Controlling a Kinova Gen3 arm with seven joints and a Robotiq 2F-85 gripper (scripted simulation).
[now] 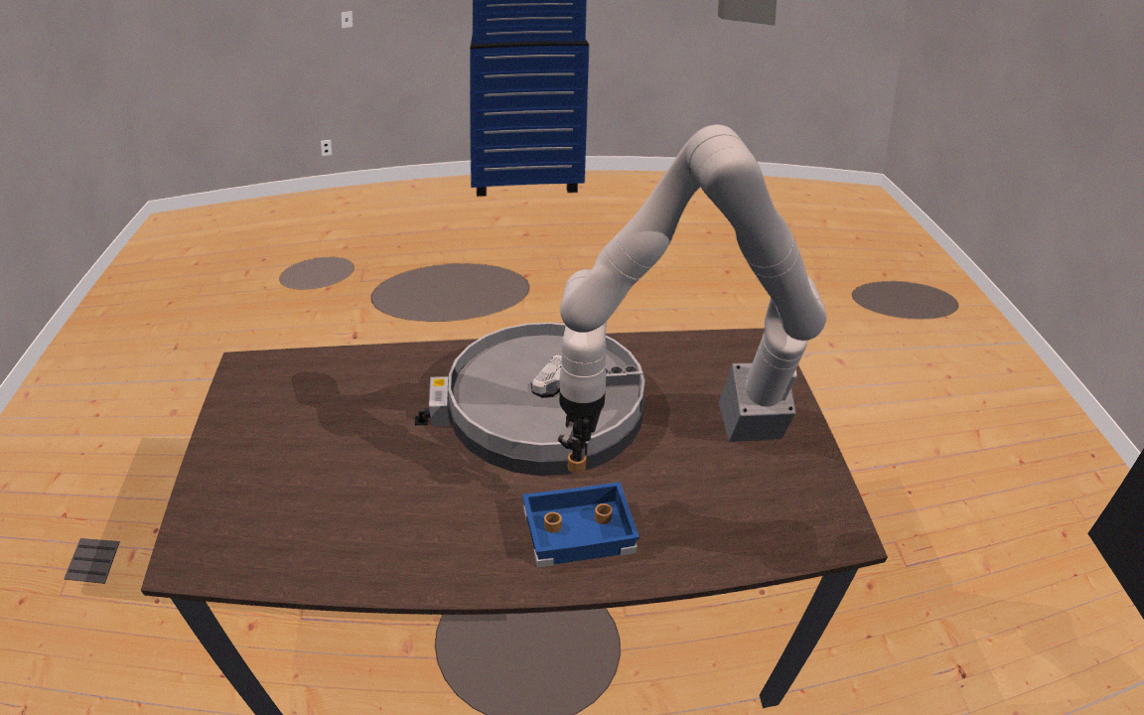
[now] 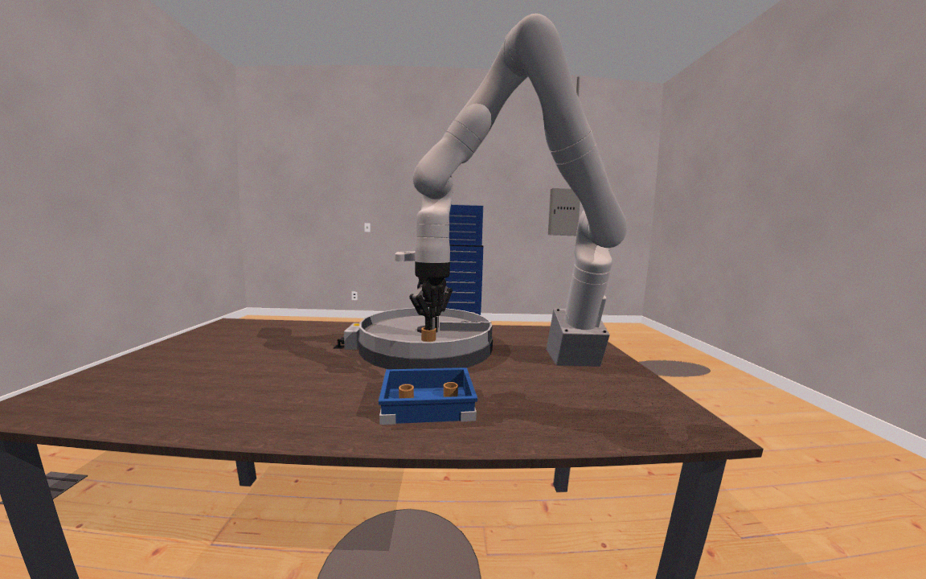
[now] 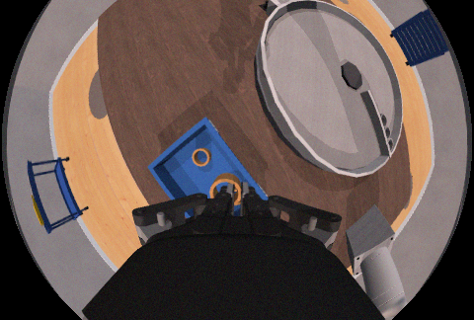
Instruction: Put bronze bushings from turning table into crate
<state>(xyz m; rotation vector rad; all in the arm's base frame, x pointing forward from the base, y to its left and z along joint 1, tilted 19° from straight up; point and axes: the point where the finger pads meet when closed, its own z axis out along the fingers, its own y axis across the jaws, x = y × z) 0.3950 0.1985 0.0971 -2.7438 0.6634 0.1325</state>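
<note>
Top view, left to right, clock directions as seen there, 12 at the far side. Table [image 1: 309,506] [image 2: 200,388] [image 3: 148,39], dark brown wood, bearing all items below. Control box [image 1: 438,404] [image 2: 352,336], light grey, yellow label, against the turning table at 9 o'clock. Turning table [image 1: 496,413] [image 2: 394,351] [image 3: 306,73], round, grey, rimmed. Crate [image 1: 580,546] [image 2: 427,411] [image 3: 212,172], blue, open-topped, apart from the turning table, at its 6 o'clock. Left bushing [image 1: 553,526] [image 2: 406,393] [image 3: 193,157], bronze, upright in the crate, towards 9 o'clock. Held bushing [image 1: 576,465] [image 2: 428,335] [image 3: 215,186], bronze, in the air at the turning table's 5 to 6 o'clock, above table level and not in the crate. Gripper [image 1: 577,455] [image 2: 429,325] [image 3: 237,190], black, pointing down, jaws nearly together and gripping the held bushing by its wall. Right bushing [image 1: 604,516] [image 2: 450,392], bronze, upright in the crate, towards 3 o'clock; hidden in the wrist view. Divider [image 1: 623,379] [image 2: 463,326] [image 3: 376,119], grey, on the turning table towards 3 o'clock. Steel bushings [image 3: 387,132], three, in a row just beside the divider. Base [image 1: 736,426] [image 2: 567,352] [image 3: 365,241], grey block, apart from the turning table at 3 o'clock.
</note>
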